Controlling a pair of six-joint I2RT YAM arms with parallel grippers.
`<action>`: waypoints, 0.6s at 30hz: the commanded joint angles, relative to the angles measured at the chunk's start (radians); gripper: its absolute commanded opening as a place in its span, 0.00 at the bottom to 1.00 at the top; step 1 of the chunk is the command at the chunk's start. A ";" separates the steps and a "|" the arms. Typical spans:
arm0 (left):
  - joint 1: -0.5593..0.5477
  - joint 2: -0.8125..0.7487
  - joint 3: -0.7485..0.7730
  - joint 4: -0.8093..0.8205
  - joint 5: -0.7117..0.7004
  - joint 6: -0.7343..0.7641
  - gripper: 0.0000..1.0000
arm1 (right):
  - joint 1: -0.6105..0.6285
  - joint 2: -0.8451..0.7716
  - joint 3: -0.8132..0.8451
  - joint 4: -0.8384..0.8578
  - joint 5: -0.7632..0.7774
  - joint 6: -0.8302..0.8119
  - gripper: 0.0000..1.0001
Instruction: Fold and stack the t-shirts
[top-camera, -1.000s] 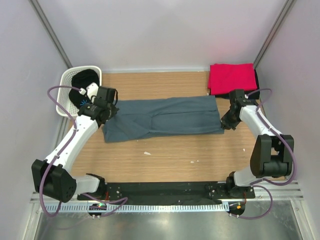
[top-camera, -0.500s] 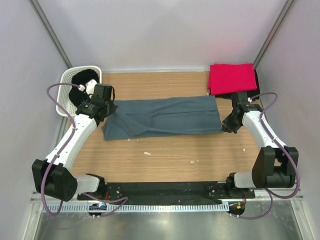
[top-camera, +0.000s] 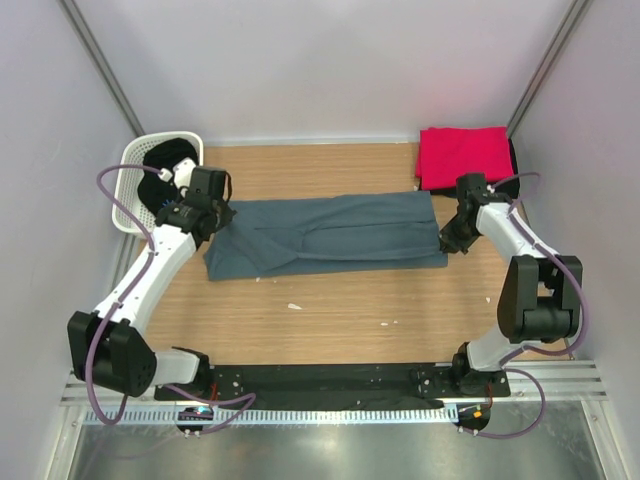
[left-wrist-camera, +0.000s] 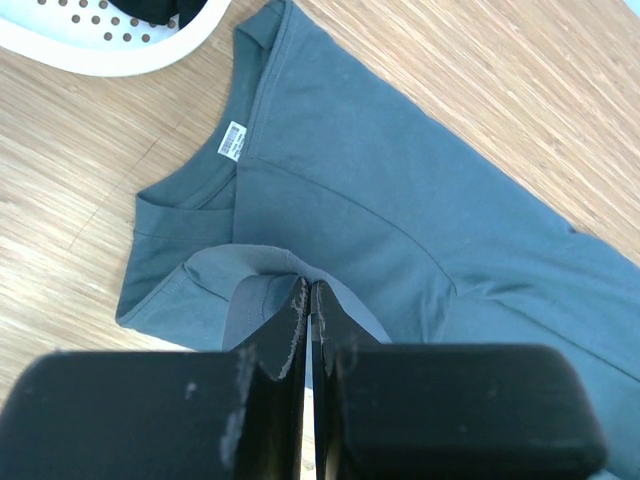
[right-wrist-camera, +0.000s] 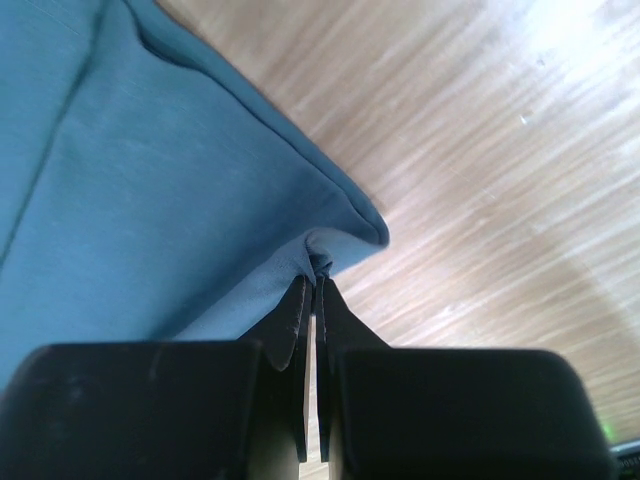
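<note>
A slate blue-grey t-shirt (top-camera: 330, 232) lies folded lengthwise across the middle of the table, collar end to the left. My left gripper (top-camera: 218, 226) is shut on a pinch of its cloth at the collar end (left-wrist-camera: 262, 266); the neck label (left-wrist-camera: 232, 140) shows just beyond. My right gripper (top-camera: 449, 243) is shut on the hem corner (right-wrist-camera: 330, 250) at the shirt's right end. A bright red t-shirt (top-camera: 462, 155) lies folded at the back right corner on a dark one. Dark t-shirts (top-camera: 165, 160) fill the basket.
A white perforated basket (top-camera: 130, 210) stands at the back left, right behind my left wrist; its rim (left-wrist-camera: 110, 55) shows in the left wrist view. Small white specks (top-camera: 293, 306) lie on the wooden table (top-camera: 340, 320) in front of the shirt.
The right gripper has barely moved. The left gripper has barely moved either. Both grips have held.
</note>
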 joint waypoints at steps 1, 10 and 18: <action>0.008 0.027 0.042 0.034 -0.044 0.014 0.00 | -0.004 0.026 0.077 0.019 0.015 -0.023 0.01; 0.008 0.068 0.062 0.039 -0.051 0.011 0.00 | -0.004 0.136 0.136 0.021 0.010 -0.041 0.01; 0.010 0.122 0.101 0.053 -0.061 0.026 0.00 | -0.004 0.202 0.181 0.027 0.001 -0.043 0.01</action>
